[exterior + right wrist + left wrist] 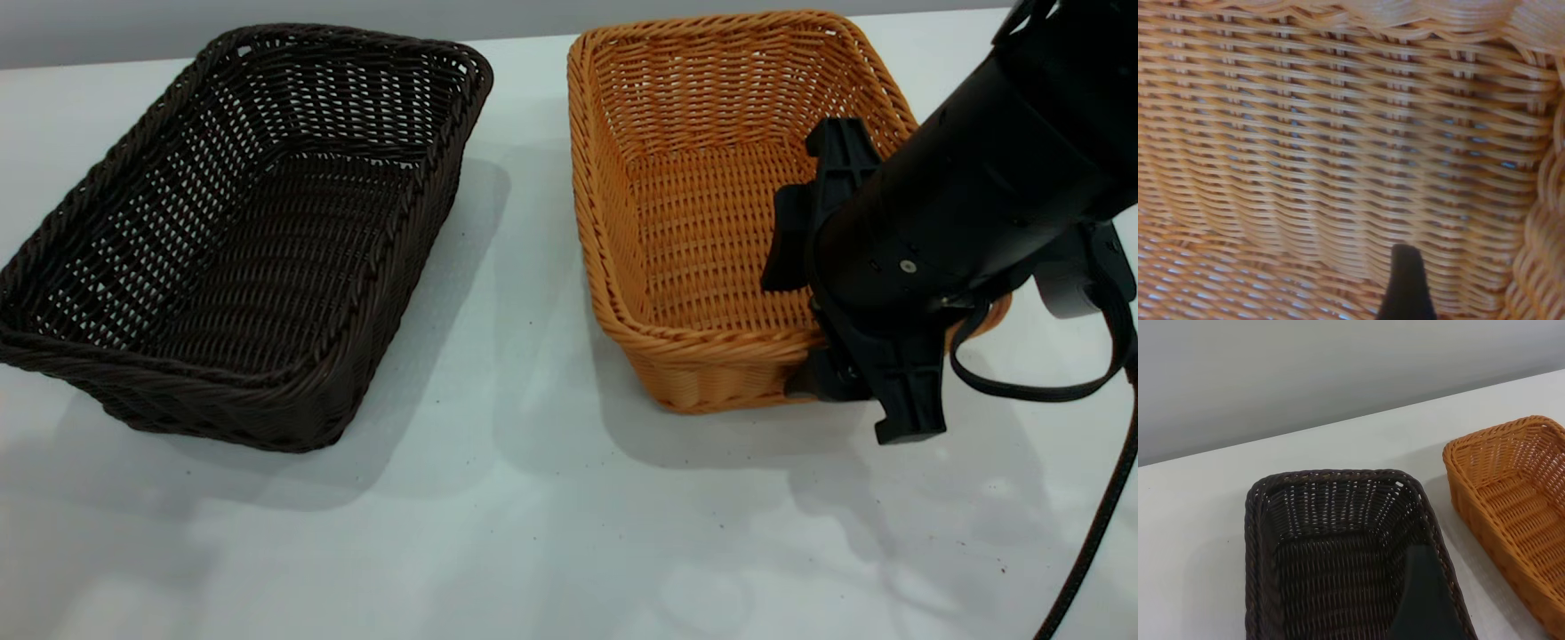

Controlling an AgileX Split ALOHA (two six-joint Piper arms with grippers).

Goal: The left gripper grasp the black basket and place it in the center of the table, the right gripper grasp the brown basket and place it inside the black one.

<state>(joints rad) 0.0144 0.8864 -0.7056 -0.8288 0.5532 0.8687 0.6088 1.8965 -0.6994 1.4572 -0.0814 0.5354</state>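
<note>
The brown basket point(711, 213) stands on the table point(533, 498) at the right. The black basket point(240, 240) stands at the left, apart from it. My right gripper point(853, 356) is down at the brown basket's near right corner, astride its rim. In the right wrist view the brown basket's inner wall point(1338, 133) fills the picture, with a black gripper tip point(1405, 280) close against it. My left gripper is out of the exterior view. In the left wrist view one black part of the left gripper point(1425, 593) hangs over the black basket point(1331, 553), just inside its rim on the brown basket's side.
A black cable point(1093, 524) trails from the right arm down to the table's near right. A grey wall point(1338, 380) runs behind the table's far edge. The brown basket point(1518, 513) lies a hand's width from the black one.
</note>
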